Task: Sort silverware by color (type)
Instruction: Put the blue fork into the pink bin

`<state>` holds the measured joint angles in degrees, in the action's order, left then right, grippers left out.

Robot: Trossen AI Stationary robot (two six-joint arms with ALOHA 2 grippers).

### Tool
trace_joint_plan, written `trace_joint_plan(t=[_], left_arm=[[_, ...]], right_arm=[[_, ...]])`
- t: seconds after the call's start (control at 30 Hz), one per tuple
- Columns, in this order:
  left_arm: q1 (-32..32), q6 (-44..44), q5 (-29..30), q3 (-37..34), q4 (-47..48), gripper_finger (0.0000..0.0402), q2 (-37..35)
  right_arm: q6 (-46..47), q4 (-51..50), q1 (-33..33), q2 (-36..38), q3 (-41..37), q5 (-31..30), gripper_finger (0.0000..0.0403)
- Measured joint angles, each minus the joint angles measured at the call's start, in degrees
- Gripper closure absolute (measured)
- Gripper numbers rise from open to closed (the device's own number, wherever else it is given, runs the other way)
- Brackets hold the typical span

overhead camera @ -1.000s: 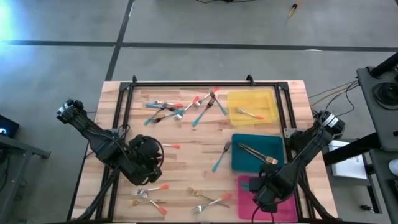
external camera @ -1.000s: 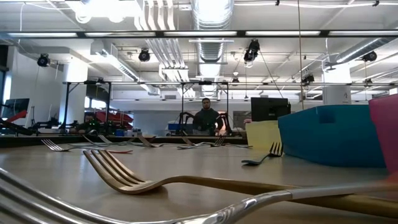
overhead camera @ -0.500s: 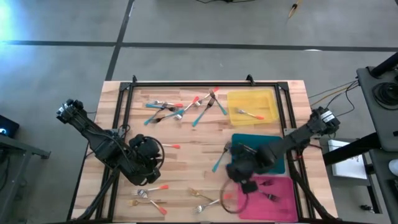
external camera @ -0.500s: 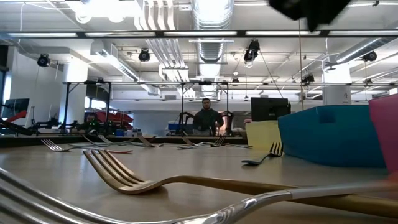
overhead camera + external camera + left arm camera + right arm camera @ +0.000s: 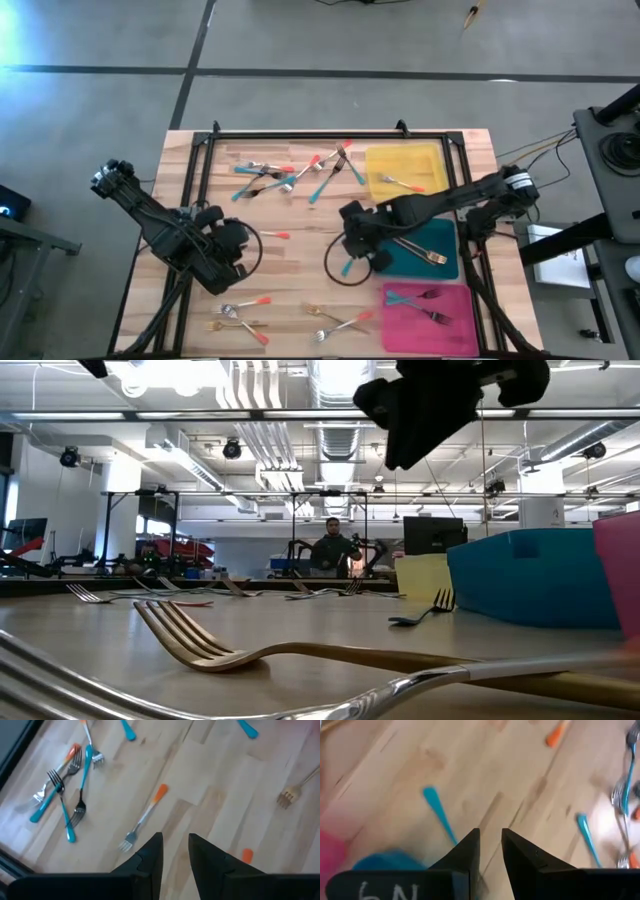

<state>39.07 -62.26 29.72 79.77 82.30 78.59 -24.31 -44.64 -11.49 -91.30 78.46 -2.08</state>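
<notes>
The silverware lies scattered on the wooden table. A far cluster [image 5: 290, 175] mixes teal and orange handles, and more forks lie by the near edge [image 5: 335, 322]. My right gripper [image 5: 355, 240] hovers over a teal-handled fork [image 5: 350, 262] beside the teal tray; its fingers [image 5: 490, 837] are slightly apart and hold nothing. My left gripper [image 5: 225, 245] hangs over an orange-handled fork [image 5: 145, 817], its fingers narrowly open and empty.
The yellow tray [image 5: 432, 155] holds an orange-handled fork and the teal tray [image 5: 445, 232] two gold ones. The pink tray [image 5: 460, 340] holds two teal-handled forks. A gold and a silver fork lie close to the low camera [image 5: 250, 650]. A person stands far behind the table [image 5: 331, 550].
My right gripper has swung from over the pink tray at the near right toward the table's middle and far side, rolling as it went. It now hangs over the teal-handled fork. The pink tray and its forks are uncovered. My left gripper has turned a little in place.
</notes>
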Motion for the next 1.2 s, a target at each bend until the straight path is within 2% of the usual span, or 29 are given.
trace_joint_plan(t=[0.17,0.5,0.73,0.87,1.1,1.2], left_arm=[[-0.27,-0.08,1.36,0.00,0.75,0.0325,-0.88],[-0.55,-6.81,2.67,-0.02,1.19,0.0325,-3.11],[-0.55,-7.50,2.69,-0.02,1.12,0.0325,-4.19],[-0.55,-7.35,2.69,-0.02,1.10,0.0325,-4.27],[-0.50,-7.08,2.67,-0.07,1.30,0.0325,-4.27],[-0.44,-6.82,2.62,-0.07,1.30,0.0325,-4.27]], right_arm=[[-5.16,-1.44,-0.10,-4.48,0.02,1.28,0.0330],[-10.90,-4.82,0.52,-12.23,-0.05,3.66,0.0330],[-10.65,-4.31,0.53,-14.48,-0.01,3.77,0.0330],[-7.30,-4.40,0.37,-16.29,0.99,3.67,0.0330],[-4.79,-5.43,-0.65,-21.22,6.13,3.62,0.0330],[-3.20,-8.79,-0.64,-23.84,8.62,3.65,0.0330]])
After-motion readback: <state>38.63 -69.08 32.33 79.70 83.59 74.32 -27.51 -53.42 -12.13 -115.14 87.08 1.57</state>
